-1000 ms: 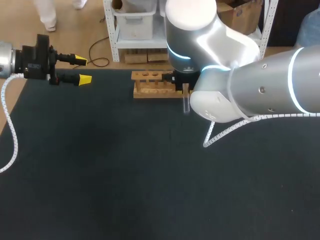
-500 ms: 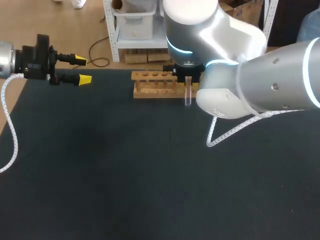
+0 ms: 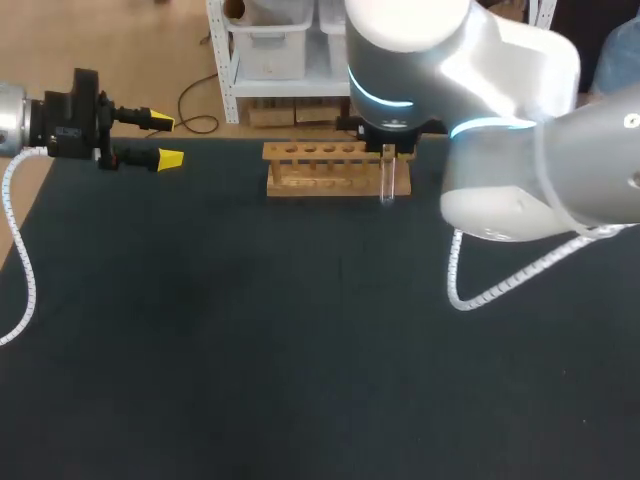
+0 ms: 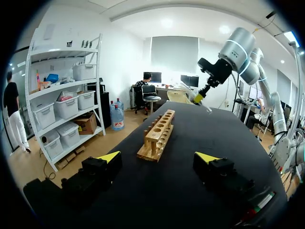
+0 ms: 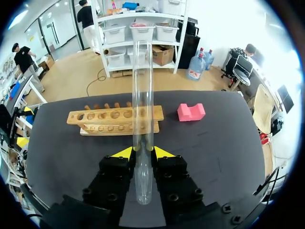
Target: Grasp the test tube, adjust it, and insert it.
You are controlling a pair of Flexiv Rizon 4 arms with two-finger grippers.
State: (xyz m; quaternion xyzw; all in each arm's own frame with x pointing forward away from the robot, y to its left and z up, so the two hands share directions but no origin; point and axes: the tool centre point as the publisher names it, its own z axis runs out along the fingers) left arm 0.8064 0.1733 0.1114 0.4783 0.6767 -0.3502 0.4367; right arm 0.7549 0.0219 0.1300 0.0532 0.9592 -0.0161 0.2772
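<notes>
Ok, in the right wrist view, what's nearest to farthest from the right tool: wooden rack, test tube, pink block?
1. test tube, gripped by the right tool.
2. wooden rack, just ahead of the tool.
3. pink block, beyond the rack's end, off to one side.

Robotics lab: wooden tube rack (image 3: 318, 170), black table (image 3: 250, 350).

Test tube (image 3: 387, 182) is clear glass, held tilted, pinched between the yellow fingers (image 5: 162, 152) of the right gripper (image 5: 143, 153), right by the right end of the rack (image 3: 320, 168). The rack is a long wooden block with a row of holes, sitting near the bench's (image 3: 300, 350) far edge.
</notes>
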